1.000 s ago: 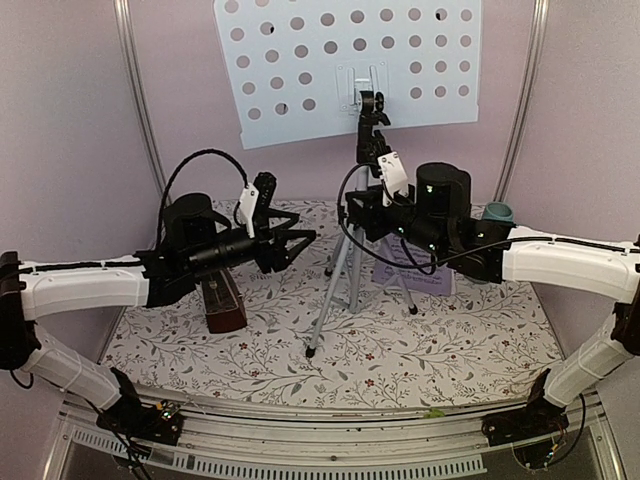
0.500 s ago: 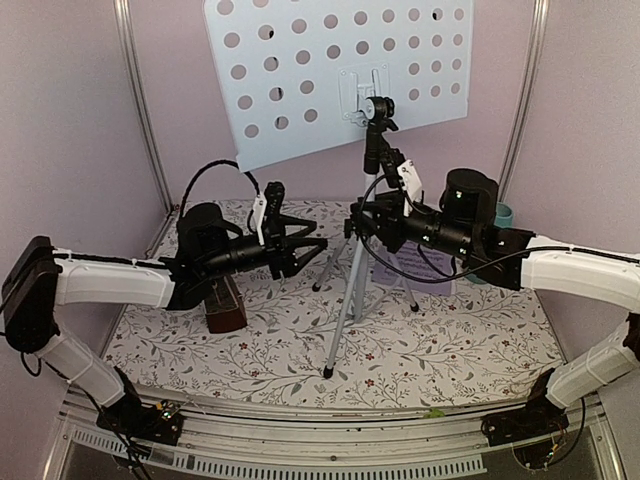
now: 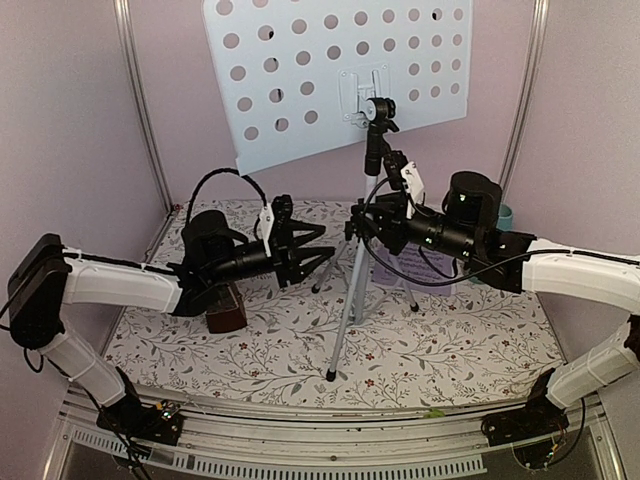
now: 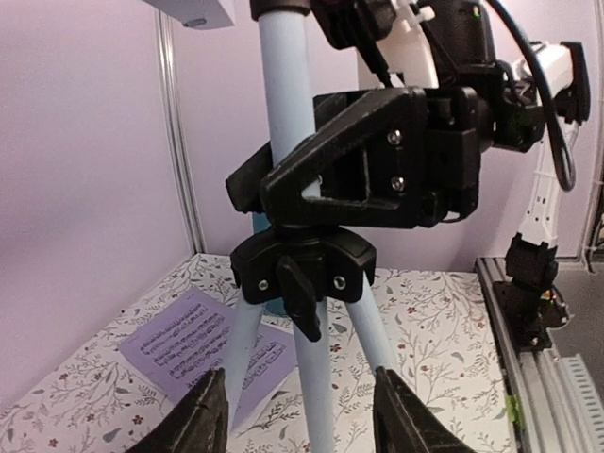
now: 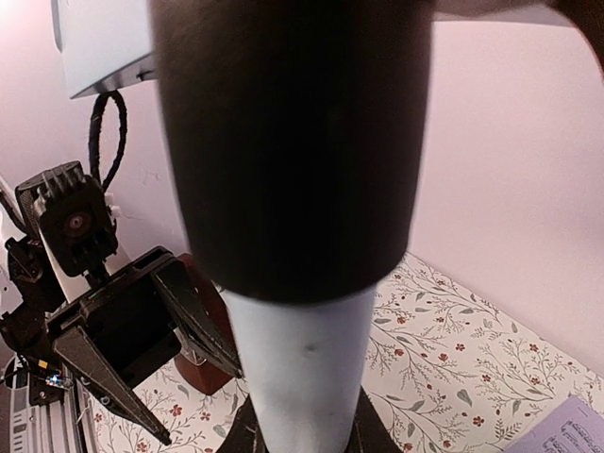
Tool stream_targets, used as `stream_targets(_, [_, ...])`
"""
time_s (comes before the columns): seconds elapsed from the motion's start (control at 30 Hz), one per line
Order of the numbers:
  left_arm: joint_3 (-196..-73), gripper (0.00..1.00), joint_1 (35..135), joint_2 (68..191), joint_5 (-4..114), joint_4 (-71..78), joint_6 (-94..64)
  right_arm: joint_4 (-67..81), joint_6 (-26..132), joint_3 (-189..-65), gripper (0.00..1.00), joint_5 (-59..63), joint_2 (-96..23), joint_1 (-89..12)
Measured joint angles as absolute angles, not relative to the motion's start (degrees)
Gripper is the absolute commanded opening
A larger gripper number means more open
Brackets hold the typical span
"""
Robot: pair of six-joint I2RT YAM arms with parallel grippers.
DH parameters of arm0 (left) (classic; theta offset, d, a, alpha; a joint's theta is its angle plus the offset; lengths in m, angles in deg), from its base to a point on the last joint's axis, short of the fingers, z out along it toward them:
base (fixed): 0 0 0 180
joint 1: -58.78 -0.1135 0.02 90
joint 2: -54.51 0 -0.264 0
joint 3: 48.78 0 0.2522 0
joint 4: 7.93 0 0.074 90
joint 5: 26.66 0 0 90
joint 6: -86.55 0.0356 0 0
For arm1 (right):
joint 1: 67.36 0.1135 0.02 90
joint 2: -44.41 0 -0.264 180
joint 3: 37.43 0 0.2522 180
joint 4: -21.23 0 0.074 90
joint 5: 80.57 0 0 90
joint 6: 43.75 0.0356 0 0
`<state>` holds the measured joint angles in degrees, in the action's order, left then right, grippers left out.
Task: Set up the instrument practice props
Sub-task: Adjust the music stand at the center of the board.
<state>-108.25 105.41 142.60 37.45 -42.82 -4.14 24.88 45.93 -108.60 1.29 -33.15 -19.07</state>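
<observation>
The pale-blue perforated music stand (image 3: 340,70) stands mid-table on silver tripod legs (image 3: 343,310), its desk tilted. My right gripper (image 3: 368,222) is shut on the stand's pole just above the black leg hub; the pole (image 5: 293,368) fills the right wrist view. My left gripper (image 3: 318,258) is open and empty, level with the legs and just left of them. In the left wrist view the fingertips (image 4: 209,415) flank the tripod legs (image 4: 316,377) without touching. The dark-red metronome (image 3: 225,305) sits under my left arm. The lilac sheet music (image 3: 420,268) lies behind the stand.
A teal cup (image 3: 503,214) stands at the back right, behind my right arm. Lilac walls and metal corner posts (image 3: 140,110) close in the back and sides. The floral cloth (image 3: 440,350) covers the table.
The stand has moved a little right, and its front foot has shifted nearer. My left gripper has moved right toward the tripod legs. The right gripper stays clamped on the pole.
</observation>
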Motion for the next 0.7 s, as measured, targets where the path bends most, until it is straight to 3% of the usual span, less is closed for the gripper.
stream_targets(0.27, [-99.2, 0.52, 108.1, 142.6, 44.6, -50.0, 19.4, 24.4, 46.0, -108.5, 0.0, 0.1, -32.9, -19.2])
stream_targets(0.7, [-103.0, 0.51, 111.9, 144.7, 55.8, -54.8, 51.7, 23.8, 46.0, -108.6, 0.0, -1.1, -32.6, -19.4])
